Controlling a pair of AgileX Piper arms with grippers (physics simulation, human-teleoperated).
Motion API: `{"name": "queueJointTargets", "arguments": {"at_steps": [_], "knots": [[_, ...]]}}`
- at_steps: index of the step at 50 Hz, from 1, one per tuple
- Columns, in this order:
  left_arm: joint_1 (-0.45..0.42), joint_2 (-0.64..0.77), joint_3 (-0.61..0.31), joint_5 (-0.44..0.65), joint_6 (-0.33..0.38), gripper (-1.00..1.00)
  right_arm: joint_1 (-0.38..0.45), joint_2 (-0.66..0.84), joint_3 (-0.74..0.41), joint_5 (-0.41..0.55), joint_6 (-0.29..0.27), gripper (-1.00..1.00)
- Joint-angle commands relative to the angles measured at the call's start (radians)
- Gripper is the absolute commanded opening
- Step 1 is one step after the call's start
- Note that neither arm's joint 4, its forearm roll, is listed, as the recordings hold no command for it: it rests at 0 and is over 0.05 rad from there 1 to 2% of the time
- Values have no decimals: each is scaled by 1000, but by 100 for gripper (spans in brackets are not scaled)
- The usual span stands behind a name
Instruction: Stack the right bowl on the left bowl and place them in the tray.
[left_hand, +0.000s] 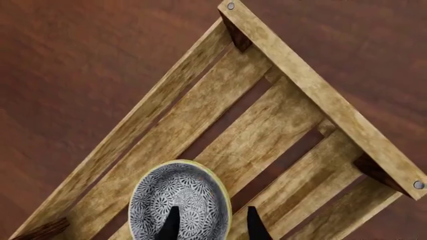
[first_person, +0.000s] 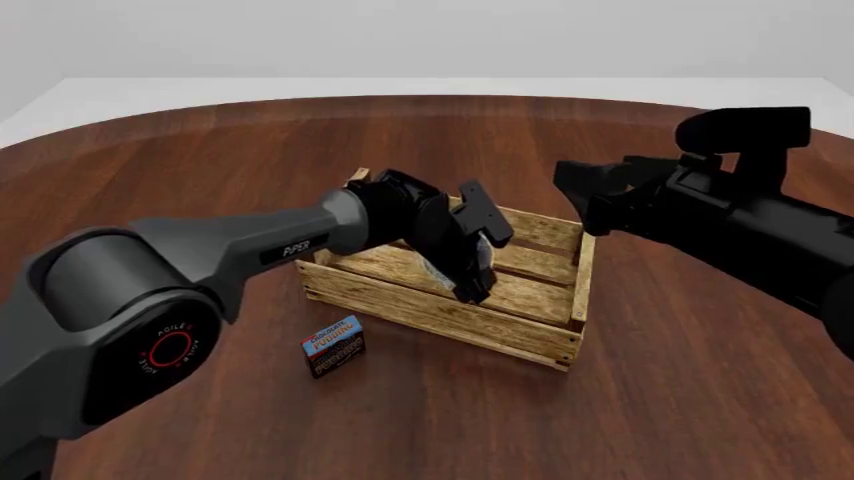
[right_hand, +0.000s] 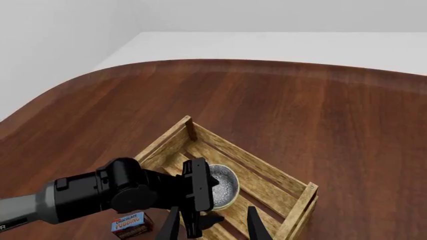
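The left claw (left_hand: 212, 224) is gripping the rim of the stacked bowls (left_hand: 180, 200), hanging just over the tray (left_hand: 267, 130) floor. I would lower straight until they are resting on slats, then release. The right claw (right_hand: 213, 225) is hanging open, well clear.

Grey-black arms, red-ringed "PIPER" markings

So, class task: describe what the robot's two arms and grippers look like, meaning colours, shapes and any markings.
The left arm has rounded grey tube segments with white PIPER lettering, a red ring logo at its base joint, and a black wrist. The left gripper is black with thin tapering fingers. The right arm is black and blocky throughout. No loose cables show.
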Motion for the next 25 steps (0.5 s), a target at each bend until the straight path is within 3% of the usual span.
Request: {"name": "queueJointTargets", "arguments": {"at_steps": [1,25], "knots": [[1,47,-19,-39,-63,100,1,-8,0,5,-1,100],[-3,-46,33,-48,-56,100,6,-21,-1,15,-3,100]]}}
